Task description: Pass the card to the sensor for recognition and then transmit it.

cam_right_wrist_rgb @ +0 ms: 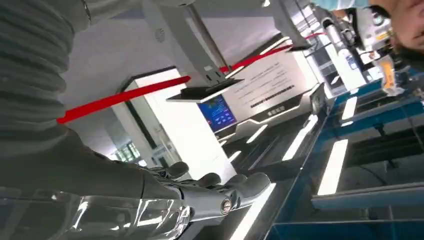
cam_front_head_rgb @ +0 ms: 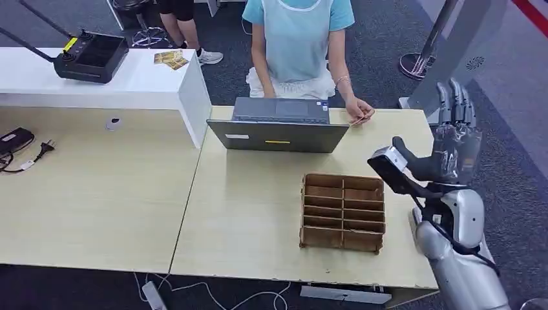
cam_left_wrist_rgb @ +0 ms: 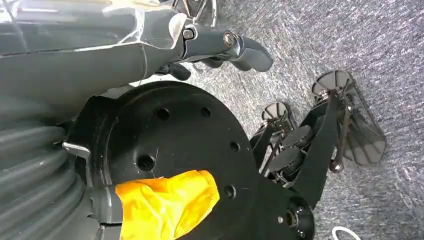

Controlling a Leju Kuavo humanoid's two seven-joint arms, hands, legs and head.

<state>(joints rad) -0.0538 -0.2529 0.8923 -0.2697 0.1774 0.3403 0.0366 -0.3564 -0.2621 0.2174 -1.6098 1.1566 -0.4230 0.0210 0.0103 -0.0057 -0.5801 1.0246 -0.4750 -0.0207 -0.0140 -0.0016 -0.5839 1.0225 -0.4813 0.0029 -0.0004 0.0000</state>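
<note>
A person in a light blue top sits behind the table and pinches a small tan card (cam_front_head_rgb: 360, 119) against the table edge, just right of the grey laptop (cam_front_head_rgb: 279, 126). My right hand (cam_front_head_rgb: 455, 139) is raised above the table's right end, fingers straight up and apart, with nothing in it; it is well to the right of and nearer than the card. The right wrist view has that hand (cam_right_wrist_rgb: 200, 200) empty against a bright hall. My left hand (cam_left_wrist_rgb: 215, 45) hangs low over grey carpet, fingers loosely extended, holding nothing.
A brown cardboard divider box (cam_front_head_rgb: 342, 212) sits on the wooden table (cam_front_head_rgb: 252, 213) in front of the laptop. To the left stand a white counter (cam_front_head_rgb: 139, 84) with a black controller (cam_front_head_rgb: 90, 56) and some cards (cam_front_head_rgb: 170, 59). A grey gate post (cam_front_head_rgb: 452, 51) stands at the right.
</note>
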